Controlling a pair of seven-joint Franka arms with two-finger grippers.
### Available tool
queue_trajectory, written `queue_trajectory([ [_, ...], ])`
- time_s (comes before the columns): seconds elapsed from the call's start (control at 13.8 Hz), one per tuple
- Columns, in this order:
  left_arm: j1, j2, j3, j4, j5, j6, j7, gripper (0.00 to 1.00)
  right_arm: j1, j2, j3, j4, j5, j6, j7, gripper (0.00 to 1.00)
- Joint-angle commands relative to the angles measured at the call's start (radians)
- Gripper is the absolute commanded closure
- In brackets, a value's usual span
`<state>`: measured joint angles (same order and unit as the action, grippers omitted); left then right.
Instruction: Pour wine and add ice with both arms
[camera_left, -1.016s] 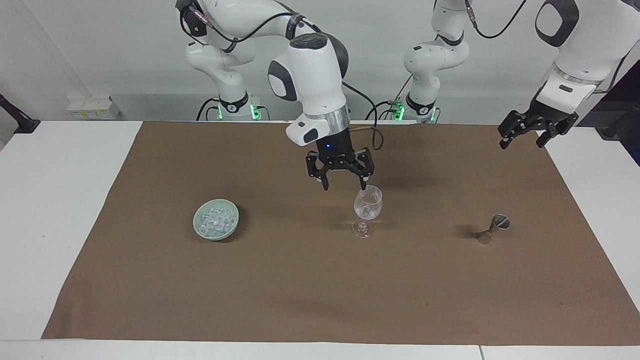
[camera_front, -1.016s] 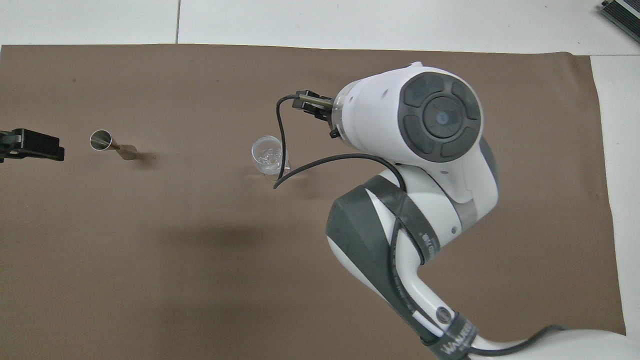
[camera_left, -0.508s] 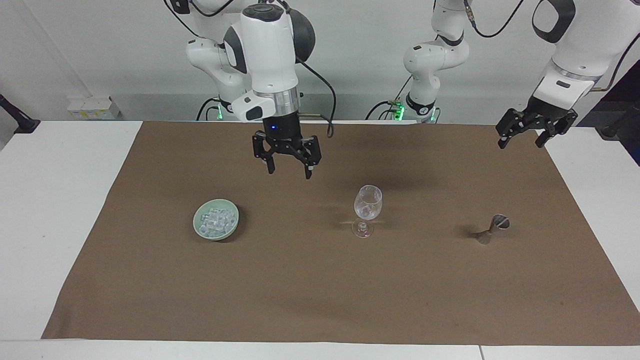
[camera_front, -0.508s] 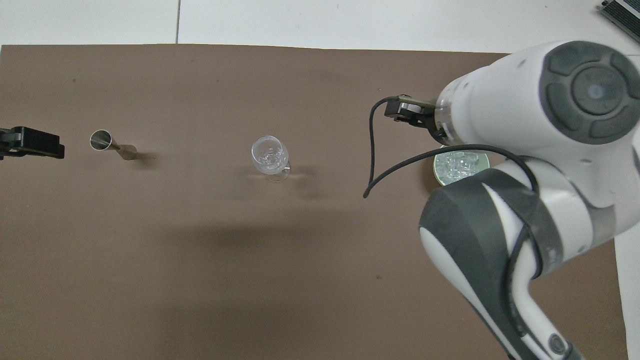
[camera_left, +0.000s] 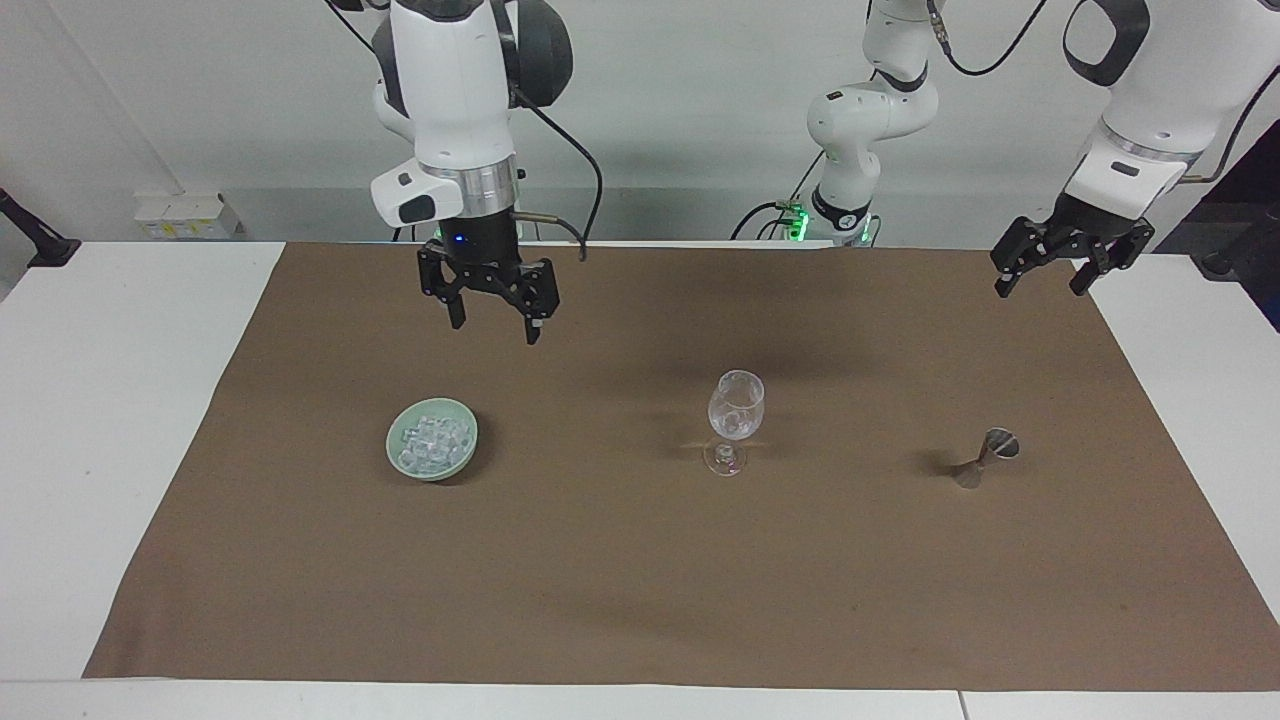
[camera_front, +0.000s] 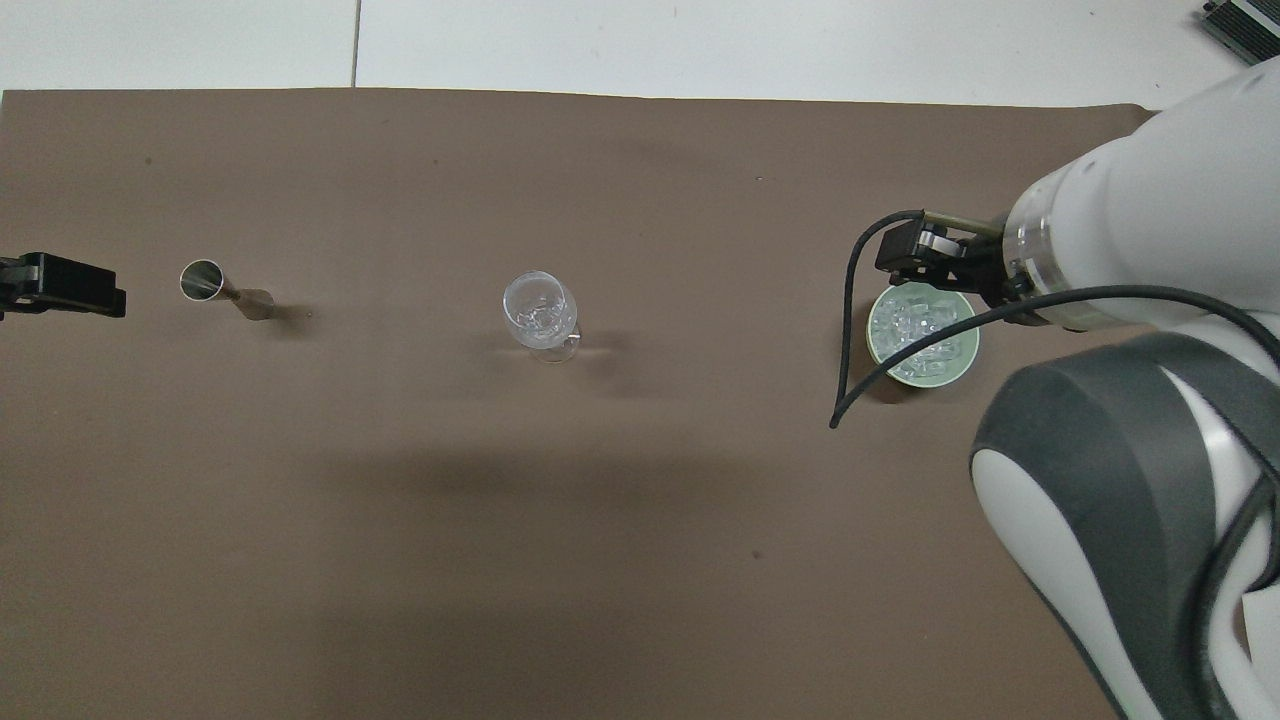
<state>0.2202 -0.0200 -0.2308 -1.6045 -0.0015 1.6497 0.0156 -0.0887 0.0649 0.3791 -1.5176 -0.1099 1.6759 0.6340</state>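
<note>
Upper left of the facing view: the right gripper (camera_left: 493, 318) hangs with its jaws wide and empty above the brown mat (camera_left: 640, 600), over ground between its base and the pale green bowl (camera_left: 432, 438). At the upper right, the left gripper (camera_left: 1040, 278) waits, spread and empty too. To do the step well, I judge the right gripper should centre over the bowl, descend straight, and close on one cube only. The ice (camera_left: 434, 436) is a heap of small whitish translucent cubes filling the bowl, left of centre. The stemmed glass (camera_left: 735, 420) stands upright at mid-frame, well apart.
</note>
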Motion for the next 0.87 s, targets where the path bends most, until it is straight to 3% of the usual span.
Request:
queue_trajectory([
  [0.0, 0.001, 0.005, 0.002, 0.001, 0.017, -0.002, -0.002, 0.00, -0.046, -0.014, 0.009, 0.002, 0.027, -0.042, -0.043, 0.00],
  [0.36, -0.012, 0.006, 0.004, 0.001, 0.029, 0.005, -0.011, 0.00, -0.036, -0.005, -0.040, 0.025, 0.053, -0.081, -0.144, 0.00],
  [0.58, -0.007, 0.006, 0.004, 0.003, 0.029, 0.009, -0.005, 0.00, 0.068, -0.004, -0.193, 0.030, 0.055, -0.082, -0.234, 0.00],
  [0.8, 0.002, 0.006, 0.004, 0.003, 0.031, 0.004, -0.003, 0.00, 0.090, -0.007, -0.215, 0.027, 0.056, -0.088, -0.258, 0.00],
])
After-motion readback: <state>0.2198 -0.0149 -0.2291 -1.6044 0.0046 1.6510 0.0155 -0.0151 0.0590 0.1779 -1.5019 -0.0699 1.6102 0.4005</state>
